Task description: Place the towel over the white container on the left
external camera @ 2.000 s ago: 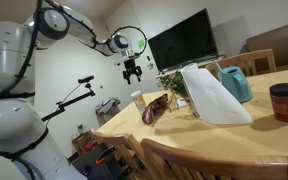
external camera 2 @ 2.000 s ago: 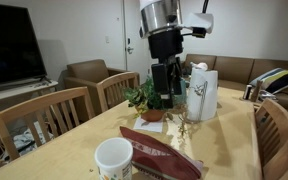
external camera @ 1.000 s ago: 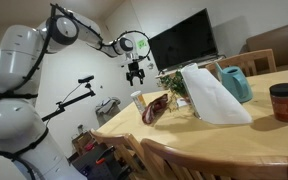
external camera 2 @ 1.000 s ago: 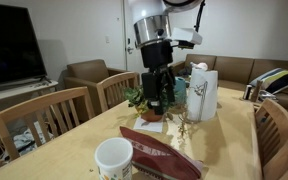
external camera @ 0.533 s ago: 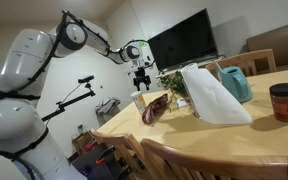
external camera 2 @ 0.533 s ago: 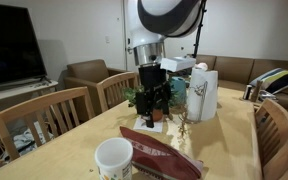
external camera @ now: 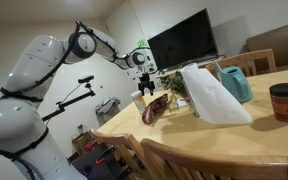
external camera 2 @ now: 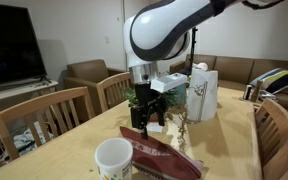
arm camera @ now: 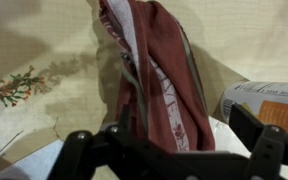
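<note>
1. Maroon cloth fills the wrist view: the towel (arm camera: 154, 75) lies bunched directly beneath the pincer (arm camera: 164, 138). The black fingers (arm camera: 76, 150) are spread wide and grip nothing.
2. In an exterior view the pincer (external camera 2: 145, 117) hangs just above the towel's (external camera 2: 160, 158) far end. They do not touch.
3. The wrist view shows the towel's pale printed stripes and folds.
4. Both exterior views show the white container (external camera 2: 114, 160) standing below the pincer (external camera: 146, 86), just beside the towel (external camera: 156, 107).
</note>
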You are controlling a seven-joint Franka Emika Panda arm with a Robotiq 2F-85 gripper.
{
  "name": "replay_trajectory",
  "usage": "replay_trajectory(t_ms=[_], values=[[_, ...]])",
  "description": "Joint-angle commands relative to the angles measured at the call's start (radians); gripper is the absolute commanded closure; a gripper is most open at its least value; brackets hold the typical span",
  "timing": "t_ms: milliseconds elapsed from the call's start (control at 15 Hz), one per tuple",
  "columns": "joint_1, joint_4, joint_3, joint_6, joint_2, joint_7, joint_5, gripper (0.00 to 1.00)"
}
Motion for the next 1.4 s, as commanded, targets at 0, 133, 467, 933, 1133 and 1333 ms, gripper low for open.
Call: replay_trajectory(t_ms=[0,133,467,933,1133,1333], values=[[0.028,0.097,-0.027,-0.051,0.055,0.045,0.011,0.00],[0.040,0.131,-0.042,-0.074,0.078,0.094,0.009,0.00],[0.049,0.213,-0.055,-0.138,0.137,0.136,0.011,0.00],[0.055,0.358,-0.054,-0.251,0.244,0.123,0.013,0.00],[0.058,0.411,-0.054,-0.288,0.280,0.122,0.013,0.00],[0.063,0.463,-0.054,-0.325,0.311,0.121,0.013,0.00]])
